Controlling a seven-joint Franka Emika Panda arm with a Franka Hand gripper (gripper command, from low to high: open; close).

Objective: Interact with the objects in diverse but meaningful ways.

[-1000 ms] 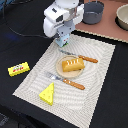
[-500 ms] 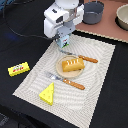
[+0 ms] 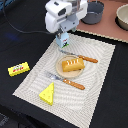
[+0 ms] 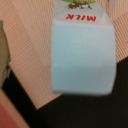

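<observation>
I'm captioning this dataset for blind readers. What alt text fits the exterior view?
A white robot arm's gripper hangs over a pale blue milk carton at a woven placemat's far edge. The mat holds a bread loaf on a plate, knife, fork and cheese wedge; a yellow box lies beside it.

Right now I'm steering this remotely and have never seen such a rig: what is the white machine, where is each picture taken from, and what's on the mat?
The white machine is a single robot arm; its hand hangs right over the pale blue milk carton. Whether the hand grips the carton cannot be told.

One picture comes from a camera off the arm. The other comes from a camera on the wrist, filled by the carton and its "MILK" label.

On the woven placemat sit a plate with a bread loaf, a knife, a fork and a yellow cheese wedge. A flat yellow box lies off the mat.
</observation>
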